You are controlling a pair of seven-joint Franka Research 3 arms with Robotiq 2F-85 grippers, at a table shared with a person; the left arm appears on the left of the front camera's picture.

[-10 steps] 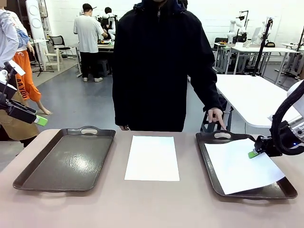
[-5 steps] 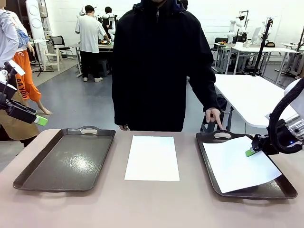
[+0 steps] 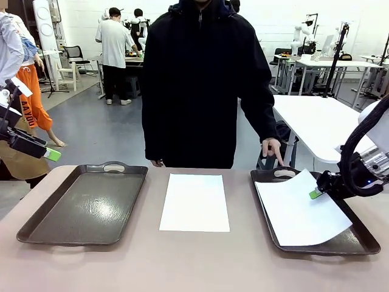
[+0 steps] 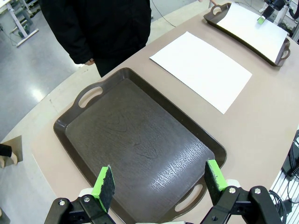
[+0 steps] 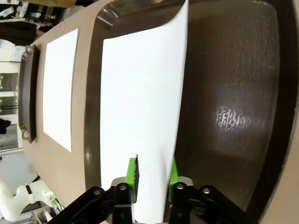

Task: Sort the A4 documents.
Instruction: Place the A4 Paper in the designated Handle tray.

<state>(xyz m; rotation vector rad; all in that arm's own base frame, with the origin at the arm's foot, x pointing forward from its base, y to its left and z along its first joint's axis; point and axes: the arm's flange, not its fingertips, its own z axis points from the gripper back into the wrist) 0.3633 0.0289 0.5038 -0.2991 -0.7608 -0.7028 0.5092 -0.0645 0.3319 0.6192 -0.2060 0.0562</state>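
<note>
One A4 document [image 3: 301, 213] lies skewed in the right dark tray [image 3: 358, 242], its far right corner lifted. My right gripper [image 3: 315, 193] is at that raised edge. In the right wrist view the sheet's edge [image 5: 140, 93] runs between the green pads [image 5: 133, 173], which stand apart, so the right gripper [image 5: 153, 172] is open around the paper. A second A4 document [image 3: 195, 202] lies flat on the table between the trays. My left gripper [image 4: 161, 179] hangs open high over the left tray [image 4: 135, 140], holding nothing.
The person stands at the far side with one hand [image 3: 275, 149] on the right tray's far handle. The left tray [image 3: 85, 204] holds nothing. Bare tabletop [image 3: 194, 267] runs along the near edge.
My right gripper's jaws have parted from shut on the sheet. It moved slightly left, and the sheet slid left, farther into the right tray. The left arm stayed still.
</note>
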